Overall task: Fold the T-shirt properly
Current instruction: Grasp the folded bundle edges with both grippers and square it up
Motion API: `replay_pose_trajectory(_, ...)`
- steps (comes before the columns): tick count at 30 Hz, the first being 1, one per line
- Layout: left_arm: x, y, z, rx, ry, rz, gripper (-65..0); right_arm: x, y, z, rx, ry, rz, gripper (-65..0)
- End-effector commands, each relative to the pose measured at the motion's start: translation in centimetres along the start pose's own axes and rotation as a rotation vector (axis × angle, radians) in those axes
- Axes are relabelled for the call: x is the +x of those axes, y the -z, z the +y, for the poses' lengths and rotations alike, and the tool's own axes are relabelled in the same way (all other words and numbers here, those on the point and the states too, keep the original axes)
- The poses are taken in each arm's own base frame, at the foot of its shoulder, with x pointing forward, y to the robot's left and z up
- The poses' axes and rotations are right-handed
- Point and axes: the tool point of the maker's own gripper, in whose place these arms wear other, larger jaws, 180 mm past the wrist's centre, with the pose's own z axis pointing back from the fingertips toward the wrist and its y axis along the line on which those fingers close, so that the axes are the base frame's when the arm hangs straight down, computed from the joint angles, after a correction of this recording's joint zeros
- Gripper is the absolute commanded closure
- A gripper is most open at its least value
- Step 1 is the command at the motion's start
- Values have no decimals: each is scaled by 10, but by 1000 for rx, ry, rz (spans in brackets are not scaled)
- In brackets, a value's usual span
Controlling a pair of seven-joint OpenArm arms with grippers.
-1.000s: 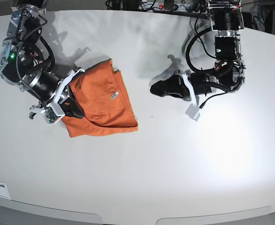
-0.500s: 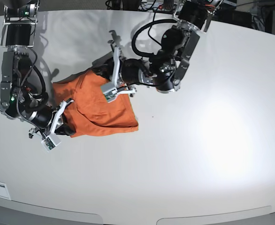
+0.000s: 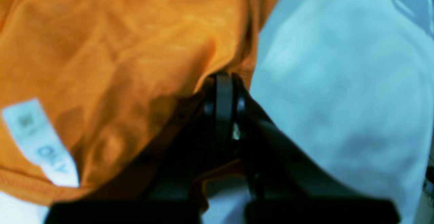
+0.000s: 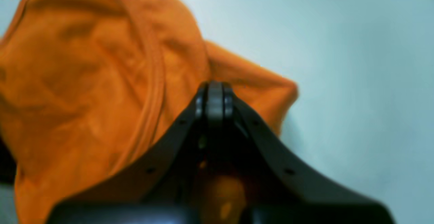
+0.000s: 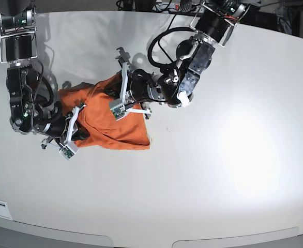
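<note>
On white table (image 5: 234, 155), left gripper (image 3: 222, 81) pinching T-shirt (image 5: 110, 129) edge — right gripper (image 4: 214, 88) likewise.

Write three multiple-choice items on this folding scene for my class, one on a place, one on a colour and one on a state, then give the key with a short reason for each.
1. Where does the T-shirt lie in the base view?
A. left half of the table
B. right half
C. hanging off the front edge

2. What colour is the tag in the left wrist view?
A. black
B. white
C. green

3. What state is the right gripper in?
A. wide open above bare table
B. out of view
C. shut on the T-shirt

Key: 1 A, the cloth sits left of centre, between the two arms. 2 B, a pale white label shows against the orange. 3 C, the jaws meet with orange fabric pinched at their tips.
</note>
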Motion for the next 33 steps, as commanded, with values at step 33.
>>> replay_pose_trajectory(33,108,-48,128,219,228,-264,0,-69,-103,60,-350,299,-42,0)
